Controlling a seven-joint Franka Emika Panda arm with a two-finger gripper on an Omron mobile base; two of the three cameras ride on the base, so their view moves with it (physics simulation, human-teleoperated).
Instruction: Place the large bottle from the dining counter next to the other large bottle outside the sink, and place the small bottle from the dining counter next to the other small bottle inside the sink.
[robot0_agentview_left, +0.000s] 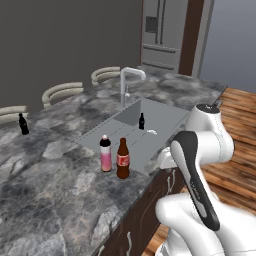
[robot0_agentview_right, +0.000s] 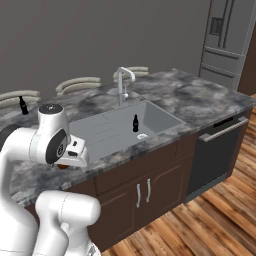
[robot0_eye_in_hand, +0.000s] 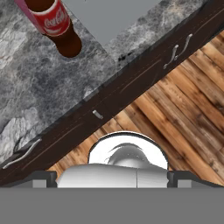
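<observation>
The large bottle from the dining counter (robot0_agentview_left: 122, 159), dark brown with a red label, stands upright right beside the other large bottle (robot0_agentview_left: 105, 154), pale pink, on the counter (robot0_agentview_left: 50, 190) just outside the sink (robot0_agentview_left: 162, 117). In the hand view the brown bottle (robot0_eye_in_hand: 59, 26) sits at the upper left. One small dark bottle (robot0_agentview_left: 141, 121) stands inside the basin. Another small bottle (robot0_agentview_left: 23, 124) stands far left on the counter. My gripper (robot0_agentview_right: 75, 152) hangs off the counter's front edge, right of the large bottles, open and holding nothing.
An arched white faucet (robot0_agentview_left: 127, 82) rises behind the basin. Stools (robot0_agentview_left: 62, 91) line the far side of the counter. A fridge (robot0_agentview_left: 161, 35) stands at the back, a dishwasher (robot0_agentview_right: 220, 150) to the right, and wood floor (robot0_eye_in_hand: 175, 113) lies below the dark cabinet front (robot0_eye_in_hand: 109, 98).
</observation>
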